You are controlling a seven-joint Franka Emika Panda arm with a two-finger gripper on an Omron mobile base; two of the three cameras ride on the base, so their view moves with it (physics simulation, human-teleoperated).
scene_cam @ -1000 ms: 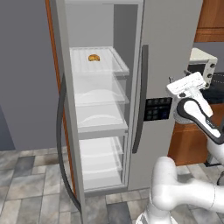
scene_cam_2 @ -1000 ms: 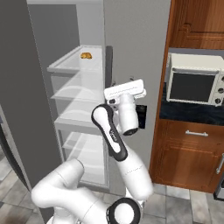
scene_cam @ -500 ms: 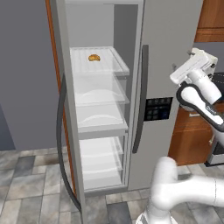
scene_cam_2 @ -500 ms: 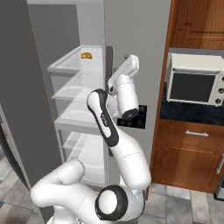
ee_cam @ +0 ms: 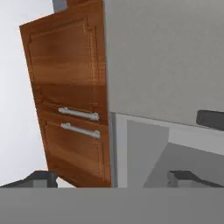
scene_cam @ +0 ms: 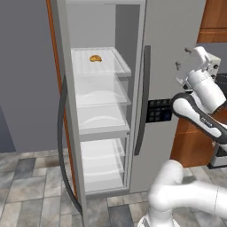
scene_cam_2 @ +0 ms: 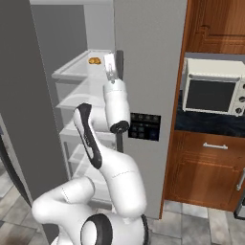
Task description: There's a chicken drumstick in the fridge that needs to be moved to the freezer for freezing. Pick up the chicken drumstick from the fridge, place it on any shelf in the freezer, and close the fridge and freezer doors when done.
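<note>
Freezer [scene_cam: 99, 111] open, fridge door [scene_cam: 177, 44] closed
Gripper empty, raised beside the door handle [scene_cam: 142, 99]; 1 golden bun [scene_cam: 95, 58] on top shelf [scene_cam: 106, 66].

The small golden lump [scene_cam: 95, 58] on the top shelf [scene_cam: 116, 66] is too small to identify. The microwave [scene_cam_2: 214, 89] is cut off by the right picture edge.
</note>
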